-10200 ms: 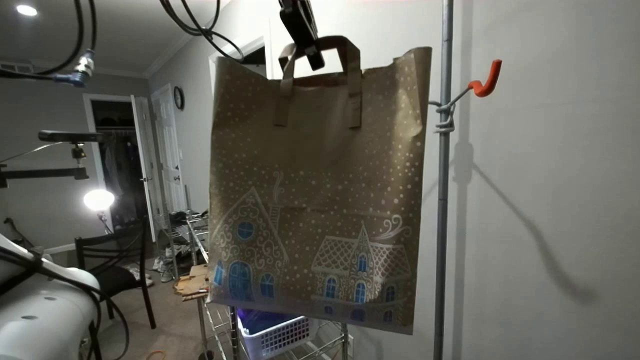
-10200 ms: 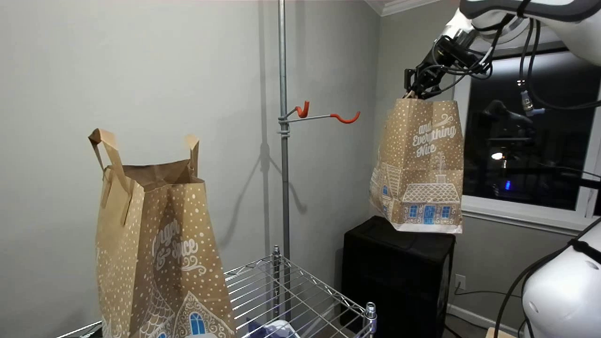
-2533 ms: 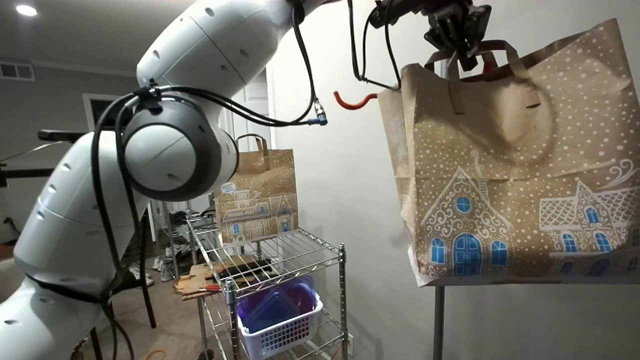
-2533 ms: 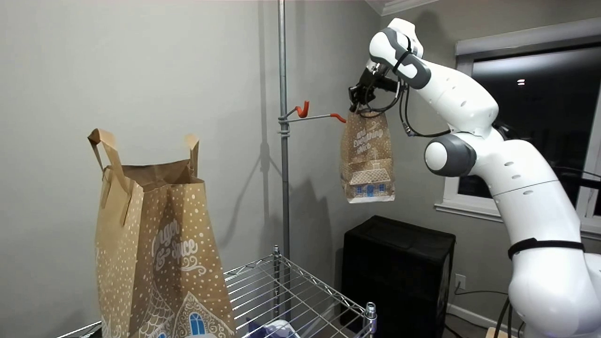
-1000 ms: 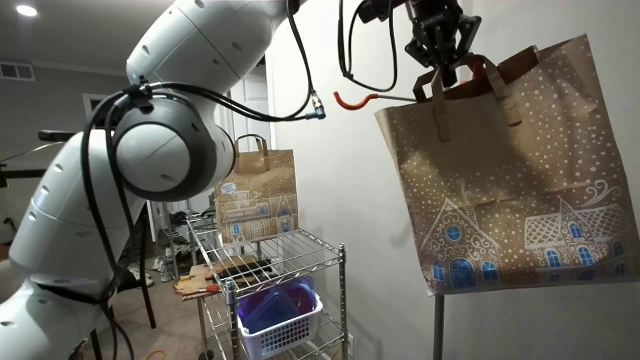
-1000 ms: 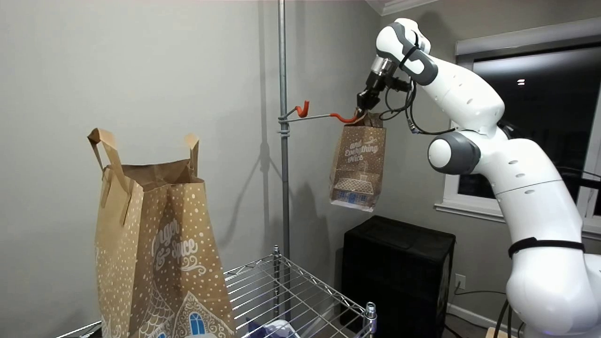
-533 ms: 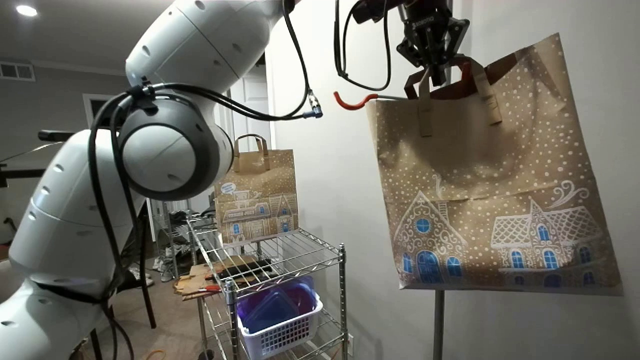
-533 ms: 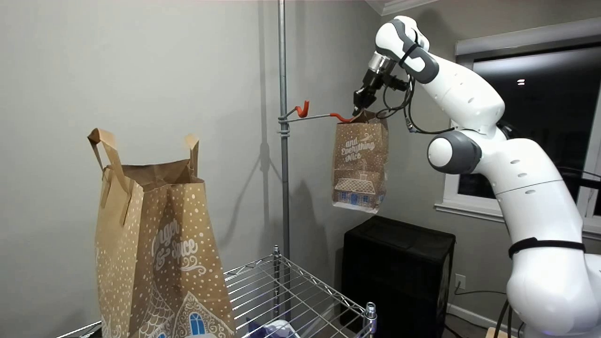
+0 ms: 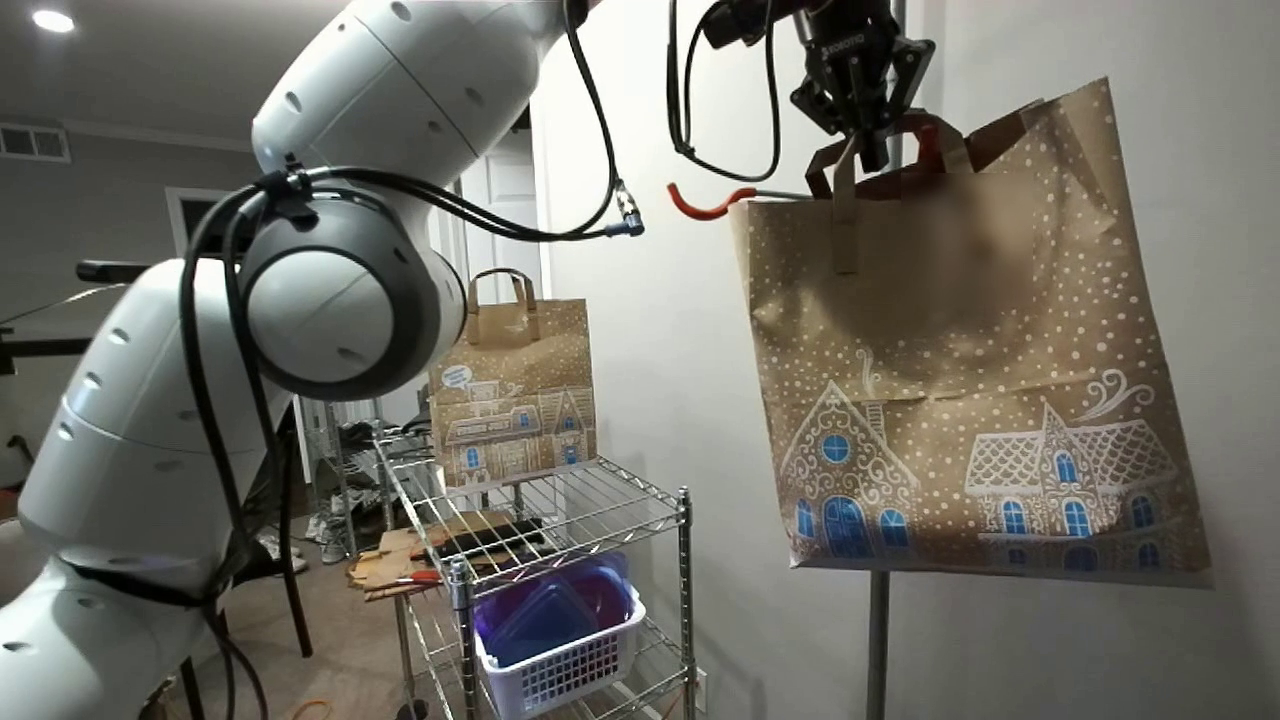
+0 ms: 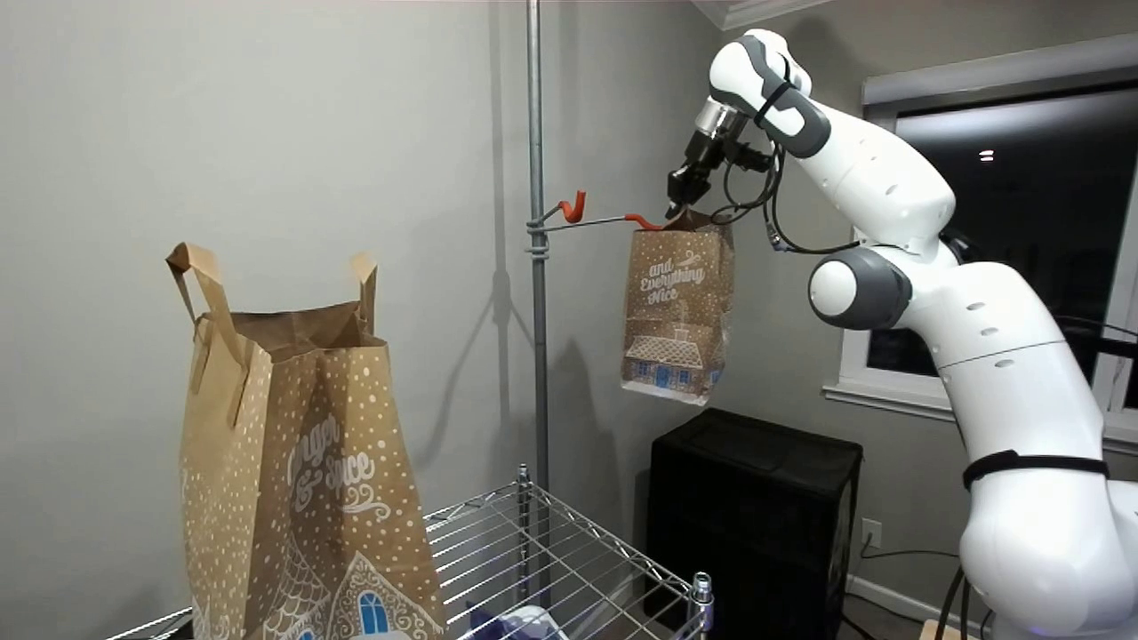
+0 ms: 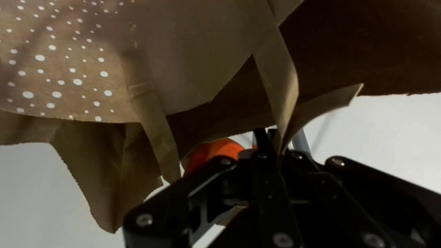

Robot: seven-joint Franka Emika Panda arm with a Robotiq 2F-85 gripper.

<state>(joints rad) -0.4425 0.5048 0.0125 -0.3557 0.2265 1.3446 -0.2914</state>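
Jaws pinched narrow on the bag handle [image 11: 280,86], off-center, next to a corner of its loop. Held bag [image 9: 970,390] hangs under them in the air, slightly tilted, beside the pole [image 10: 540,356].

Containers: held bag's mouth is up and partly open. Wrist view gets only dark paper of its inside, contents can't be told. Second bag [image 10: 302,480] stands upright on the wire rack [image 10: 569,551], mouth open, straps up; its bottom is hidden by its own walls. White basket [image 9: 565,675] sits on the rack's lower tier with purple and blue pieces [image 9: 548,625] in it.

Edges/room: near hook [image 10: 642,220] runs right up to the held bag's rim; can't tell if they touch. Second hook [image 9: 710,213] sticks out past the rim on the rack side. Wall [image 9: 720,400] shows between held bag and rack, the two well apart. Below the bag is a black box [image 10: 751,507]; depth gap unclear.

Views: broad face with white houses and narrow side with the lettering [image 10: 671,276] come from different exterior views. Wrist view adds a hook's orange-red between paper straps, just beside the jaws. Window [image 10: 1005,222] shows in an exterior view only.
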